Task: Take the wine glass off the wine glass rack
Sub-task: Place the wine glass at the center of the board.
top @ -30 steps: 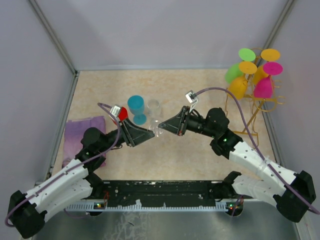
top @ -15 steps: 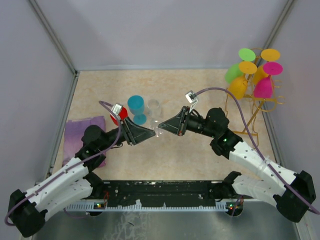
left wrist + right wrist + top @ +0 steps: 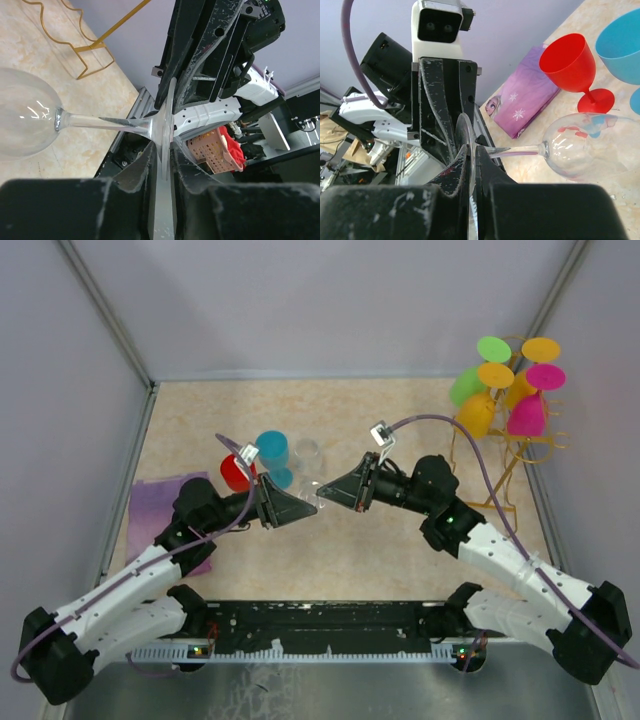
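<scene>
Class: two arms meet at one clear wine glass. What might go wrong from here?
1. The right gripper and the left gripper both sit at the thin foot of the clear wine glass; a twist between them might crack it.
2. The glass hangs upside down, held by its foot alone; an early release could drop it.
3. The red glass and blue glass stand near its bowl and could be knocked.
</scene>
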Tool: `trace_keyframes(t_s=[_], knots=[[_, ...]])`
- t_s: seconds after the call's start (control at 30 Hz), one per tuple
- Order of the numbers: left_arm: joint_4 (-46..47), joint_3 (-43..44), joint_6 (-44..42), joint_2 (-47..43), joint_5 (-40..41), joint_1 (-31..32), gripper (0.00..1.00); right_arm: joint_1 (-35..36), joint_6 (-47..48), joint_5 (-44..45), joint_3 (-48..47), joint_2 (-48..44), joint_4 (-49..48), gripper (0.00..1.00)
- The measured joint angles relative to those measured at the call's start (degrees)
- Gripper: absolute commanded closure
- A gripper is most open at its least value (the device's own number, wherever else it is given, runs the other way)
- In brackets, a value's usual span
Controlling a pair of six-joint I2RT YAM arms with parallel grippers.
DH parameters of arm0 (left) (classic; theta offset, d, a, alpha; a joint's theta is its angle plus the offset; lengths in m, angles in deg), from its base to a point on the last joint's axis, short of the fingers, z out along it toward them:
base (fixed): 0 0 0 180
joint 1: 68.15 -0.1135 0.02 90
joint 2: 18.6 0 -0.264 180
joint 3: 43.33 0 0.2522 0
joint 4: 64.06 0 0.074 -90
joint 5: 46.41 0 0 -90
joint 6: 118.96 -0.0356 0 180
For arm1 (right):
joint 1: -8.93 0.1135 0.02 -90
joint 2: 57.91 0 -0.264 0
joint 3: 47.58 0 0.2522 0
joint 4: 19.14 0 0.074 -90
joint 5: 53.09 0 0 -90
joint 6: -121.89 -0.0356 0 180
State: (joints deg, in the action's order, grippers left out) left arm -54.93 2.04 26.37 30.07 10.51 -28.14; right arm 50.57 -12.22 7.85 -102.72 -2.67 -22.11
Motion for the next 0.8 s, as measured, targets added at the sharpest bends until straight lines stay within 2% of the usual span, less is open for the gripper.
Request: trace_keyframes(t_s=[0.1, 0.13, 0.23, 0.33, 0.37, 0.43, 0.57, 0.73, 0.8], knots=[[-0.72, 0.07, -0.09, 0.09, -0.20, -0.02, 1.00, 0.04, 0.20, -0.76, -0.33, 0.02, 0.20, 1.00], [-0.66, 0.07, -0.13, 0.09, -0.15, -0.02, 1.00, 0.04, 0.66, -0.81, -0.42, 0.02, 0.26, 1.00], [-0.59, 0.07, -0.04, 0.13, -0.15, -0.09, 1.00, 0.09, 2.29, -1.03, -1.51, 0.00, 2.03, 0.75], [-0.63, -0.07, -1.22, 0.11, -0.42, -0.09, 1.00, 0.20, 4.59, -0.50, -3.63, -0.22, 5.64, 0.40], [-0.70, -0.17, -1.86, 0.02, -0.63, -0.09, 1.00, 0.22, 5.81, 0.13, -4.66, -0.52, 7.37, 0.31], [-0.92, -0.48, -4.20, -0.20, -1.29, -0.09, 1.00, 0.22, 8.37, 2.34, -6.80, -1.55, 11.39, 0.21], [-3.91, -0.74, -11.50, -1.88, -2.97, -0.09, 1.00, 0.24, 14.86, 10.93, -11.74, -4.52, 20.52, 0.09], [-8.70, -3.54, -25.86, -8.24, -7.08, -0.09, 1.00, 0.22, 21.77, 23.19, -17.88, -6.05, 31.30, 0.06], [-9.49, -5.22, -30.62, -10.86, -8.72, -0.09, 1.00, 0.02, 23.19, 24.94, -21.11, -4.26, 35.56, 0.05]])
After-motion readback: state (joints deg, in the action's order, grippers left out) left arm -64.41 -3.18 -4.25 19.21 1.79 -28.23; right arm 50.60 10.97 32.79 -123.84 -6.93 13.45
